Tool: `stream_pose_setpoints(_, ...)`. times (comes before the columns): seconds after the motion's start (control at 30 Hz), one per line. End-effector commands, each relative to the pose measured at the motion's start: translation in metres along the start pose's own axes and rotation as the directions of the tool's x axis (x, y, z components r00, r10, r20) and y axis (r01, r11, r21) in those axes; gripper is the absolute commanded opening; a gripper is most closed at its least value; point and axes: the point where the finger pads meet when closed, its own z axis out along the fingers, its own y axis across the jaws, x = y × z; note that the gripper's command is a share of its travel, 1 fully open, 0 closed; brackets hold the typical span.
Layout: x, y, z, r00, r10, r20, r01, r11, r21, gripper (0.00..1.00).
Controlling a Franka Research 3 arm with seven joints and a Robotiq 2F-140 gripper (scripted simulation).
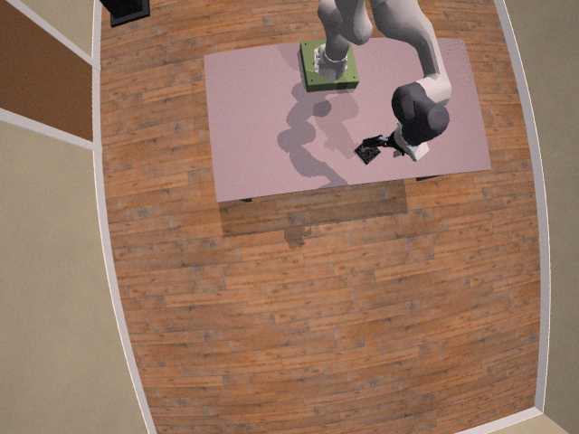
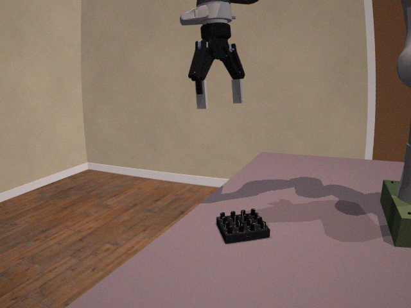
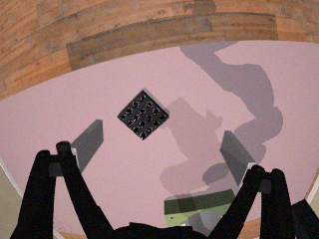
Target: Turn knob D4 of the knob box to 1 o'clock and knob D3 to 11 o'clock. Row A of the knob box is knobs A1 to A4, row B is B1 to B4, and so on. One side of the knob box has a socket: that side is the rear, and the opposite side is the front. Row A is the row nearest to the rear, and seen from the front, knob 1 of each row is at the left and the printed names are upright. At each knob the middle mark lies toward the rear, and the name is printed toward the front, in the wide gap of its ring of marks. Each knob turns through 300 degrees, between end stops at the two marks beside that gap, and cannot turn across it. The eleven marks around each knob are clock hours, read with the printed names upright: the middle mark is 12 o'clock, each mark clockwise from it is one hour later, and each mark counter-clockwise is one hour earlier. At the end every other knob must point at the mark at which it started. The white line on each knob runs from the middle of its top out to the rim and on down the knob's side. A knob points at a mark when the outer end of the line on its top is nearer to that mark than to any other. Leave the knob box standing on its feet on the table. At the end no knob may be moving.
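The knob box (image 2: 244,226) is a small black square block with several black knobs, standing on the pink table near its front edge. It also shows in the overhead view (image 1: 367,152) and in the wrist view (image 3: 143,115), turned about 45 degrees. The knob lines and names are too small to read. My gripper (image 2: 218,95) hangs high above the box, fingers pointing down, open wide and empty. In the wrist view the fingertips frame the box from far above. In the overhead view the gripper (image 1: 381,142) partly overlaps the box.
The arm's green base block (image 1: 328,65) stands at the back middle of the table; it also shows in the side view (image 2: 396,215). The table's front edge (image 1: 355,184) runs close to the box. Wooden floor surrounds the table.
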Motion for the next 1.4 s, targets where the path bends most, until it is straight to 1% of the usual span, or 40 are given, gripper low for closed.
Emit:
stream_pose_setpoints(0.0, 0.007, -0.011, 0.021, 0.988, -0.146, -0.050, 0.147, 0.989, 0.017, 1.00)
stream_pose_setpoints(0.2, -0.005, -0.019, 0.060, 0.964, -0.260, -0.050, 0.260, 0.965, 0.010, 1.00)
stream_pose_setpoints(0.37, -0.018, -0.025, 0.093, 0.934, -0.355, -0.049, 0.355, 0.935, 0.006, 1.00)
stream_pose_setpoints(0.43, -0.018, -0.025, 0.093, 0.934, -0.355, -0.049, 0.355, 0.935, 0.006, 1.00)
stream_pose_setpoints(0.47, -0.026, -0.027, 0.109, 0.914, -0.403, -0.049, 0.403, 0.915, 0.004, 1.00)
stream_pose_setpoints(0.7, -0.052, -0.031, 0.154, 0.844, -0.534, -0.047, 0.534, 0.845, -0.001, 1.00)
stream_pose_setpoints(0.93, -0.083, -0.032, 0.197, 0.752, -0.657, -0.044, 0.658, 0.753, -0.004, 1.00)
stream_pose_setpoints(1.0, -0.083, -0.032, 0.197, 0.752, -0.657, -0.044, 0.658, 0.753, -0.004, 1.00)
stream_pose_setpoints(1.07, -0.089, -0.032, 0.203, 0.736, -0.676, -0.044, 0.677, 0.736, -0.005, 1.00)
stream_pose_setpoints(1.17, -0.093, -0.031, 0.208, 0.724, -0.689, -0.044, 0.689, 0.725, -0.005, 1.00)
stream_pose_setpoints(1.37, -0.093, -0.031, 0.209, 0.722, -0.690, -0.044, 0.691, 0.723, -0.005, 1.00)
